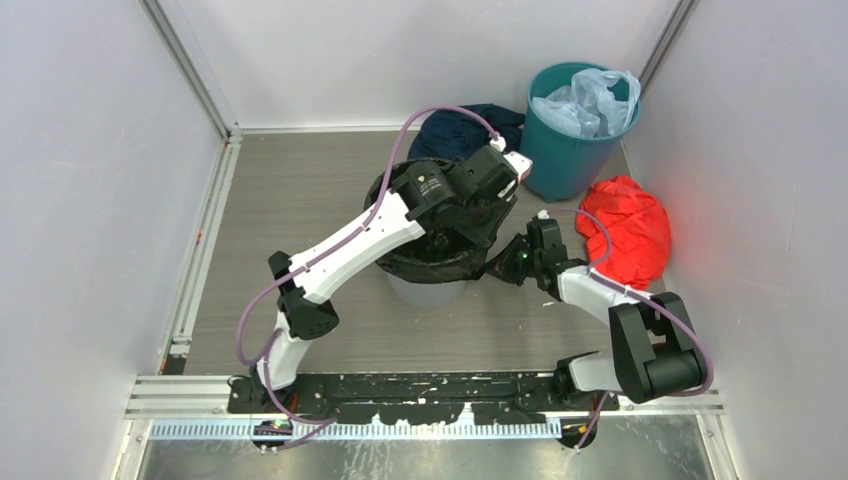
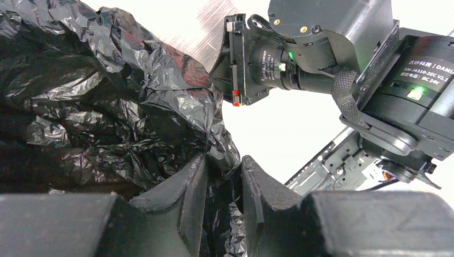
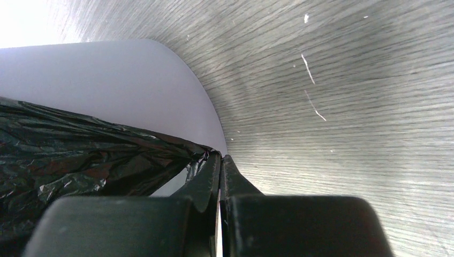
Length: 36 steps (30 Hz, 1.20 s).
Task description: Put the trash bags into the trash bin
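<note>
Grey wood-grain table, middle: glossy black crinkly plastic bag draped over light grey round plastic bin. Left gripper narrowly parted, pinching fold; right gripper clamped on edge. Tucking looks unfinished.

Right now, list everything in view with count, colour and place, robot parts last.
trash bin: one, light grey, centre of the table
trash bag: one, glossy black, draped over the trash bin's mouth
teal bin: one, teal-green, far right corner
plastic bag: one, pale blue, in the teal bin
cloth bundle: one, red, right of the trash bin
cloth: one, dark blue, behind the trash bin
left gripper: one, black, closed on the trash bag
right gripper: one, black, pinching the trash bag's edge
</note>
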### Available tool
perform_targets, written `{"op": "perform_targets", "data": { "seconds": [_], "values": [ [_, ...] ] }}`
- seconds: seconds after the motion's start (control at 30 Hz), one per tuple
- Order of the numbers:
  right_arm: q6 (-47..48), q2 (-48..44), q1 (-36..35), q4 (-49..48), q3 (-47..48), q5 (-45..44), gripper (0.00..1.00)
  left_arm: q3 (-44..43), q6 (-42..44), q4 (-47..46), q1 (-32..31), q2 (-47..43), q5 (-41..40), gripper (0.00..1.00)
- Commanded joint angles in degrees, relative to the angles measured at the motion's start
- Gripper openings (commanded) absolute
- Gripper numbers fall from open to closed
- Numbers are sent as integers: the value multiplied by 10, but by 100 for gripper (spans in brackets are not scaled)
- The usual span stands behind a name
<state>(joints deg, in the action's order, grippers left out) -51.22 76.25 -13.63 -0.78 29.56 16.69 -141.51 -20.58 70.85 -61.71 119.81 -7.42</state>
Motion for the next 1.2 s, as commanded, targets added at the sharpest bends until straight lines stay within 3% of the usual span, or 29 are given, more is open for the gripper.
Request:
{"op": "perform_targets", "data": {
  "seconds": [0.0,0.17,0.3,0.43,0.6,0.77,0.87,0.9,0.93,1.0,1.1,1.17],
  "values": [
    [1,-16,2,-23,2,11,3,8,8,-3,11,-35,-15,31],
    [30,-60,2,65,28,5,33,1,10,-4,12,-37,-10,44],
    [75,-121,2,182,71,-47,45,-12,16,-3,13,-43,-4,56],
    [121,-175,2,296,139,-114,53,-21,21,-5,13,-60,2,64],
    [176,-201,2,407,241,-186,57,-18,29,-14,13,-98,-2,65],
    [229,-178,3,472,386,-178,58,11,43,-30,27,-170,-52,68],
    [251,-143,2,485,477,-116,57,72,42,-56,68,-233,-70,77],
    [255,-128,2,487,507,-94,55,96,41,-65,84,-258,-74,89],
    [255,-113,2,487,535,-69,51,125,39,-77,99,-284,-76,94],
    [253,-80,-4,488,589,-36,35,185,35,-101,137,-336,-79,99],
    [263,-20,-42,494,661,-17,10,279,24,-133,196,-410,-77,100],
    [284,23,-83,512,708,-29,2,338,17,-155,233,-452,-63,100]
  ]
}}
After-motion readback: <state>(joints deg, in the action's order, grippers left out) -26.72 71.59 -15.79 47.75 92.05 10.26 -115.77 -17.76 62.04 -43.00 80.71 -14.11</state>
